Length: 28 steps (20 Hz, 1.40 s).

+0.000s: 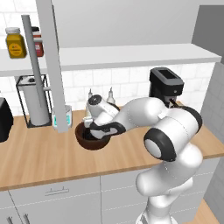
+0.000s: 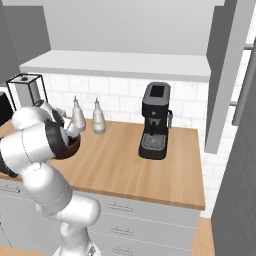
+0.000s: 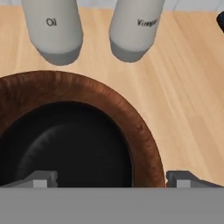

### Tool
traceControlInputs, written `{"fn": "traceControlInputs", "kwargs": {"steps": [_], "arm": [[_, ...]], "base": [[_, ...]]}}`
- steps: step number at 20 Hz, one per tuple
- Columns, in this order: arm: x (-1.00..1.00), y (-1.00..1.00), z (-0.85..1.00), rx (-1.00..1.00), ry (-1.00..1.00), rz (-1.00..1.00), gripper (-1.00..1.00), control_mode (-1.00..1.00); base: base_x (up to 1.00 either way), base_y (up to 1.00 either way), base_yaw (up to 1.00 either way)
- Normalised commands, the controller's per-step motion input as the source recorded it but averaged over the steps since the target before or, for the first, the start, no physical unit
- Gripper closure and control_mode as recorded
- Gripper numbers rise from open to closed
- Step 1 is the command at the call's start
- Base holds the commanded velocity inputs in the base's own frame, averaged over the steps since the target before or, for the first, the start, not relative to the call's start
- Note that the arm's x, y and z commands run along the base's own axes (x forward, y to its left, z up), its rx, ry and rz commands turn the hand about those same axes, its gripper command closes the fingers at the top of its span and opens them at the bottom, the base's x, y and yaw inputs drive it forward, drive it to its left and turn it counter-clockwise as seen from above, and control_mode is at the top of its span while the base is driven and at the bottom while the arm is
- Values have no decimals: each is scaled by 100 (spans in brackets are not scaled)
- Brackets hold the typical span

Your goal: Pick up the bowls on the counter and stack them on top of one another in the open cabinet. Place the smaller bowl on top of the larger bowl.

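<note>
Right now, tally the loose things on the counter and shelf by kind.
Bowls: 2, the larger bowl with the smaller bowl inside it
White bottles: 2
Jars on shelf: 2
Coffee machine: 1
Paper towel roll: 1
White-and-teal container: 1
Total: at least 9

black bowl (image 3: 65, 144) nested in brown bowl (image 3: 135, 122), counter (image 3: 188, 87)

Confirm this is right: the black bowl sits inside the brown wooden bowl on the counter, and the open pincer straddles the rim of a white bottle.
One thing is wrong. The open pincer straddles the rim of the brown wooden bowl, not a bottle; the two white bottles stand apart beyond it, as the hand view shows. The black bowl does sit inside the brown one on the counter.
</note>
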Motion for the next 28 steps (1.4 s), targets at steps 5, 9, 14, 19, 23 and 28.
{"fn": "traceControlInputs", "kwargs": {"steps": [5, 9, 14, 19, 23, 28], "arm": [[0, -45, 7, 9, 1, -4, -100, -100], [2, -17, -34, 8, 11, 1, -100, -100], [16, -7, -43, 8, 21, 9, -100, -100], [1, 0, -7, 3, 8, 9, -100, -100], [0, 0, 0, 0, 0, 1, -100, -100], [0, 0, 0, 0, 0, 0, 100, -100]], "base": [[0, 0, 0], [0, 0, 0], [0, 0, 0], [0, 0, 0], [0, 0, 0], [0, 0, 0]]}}
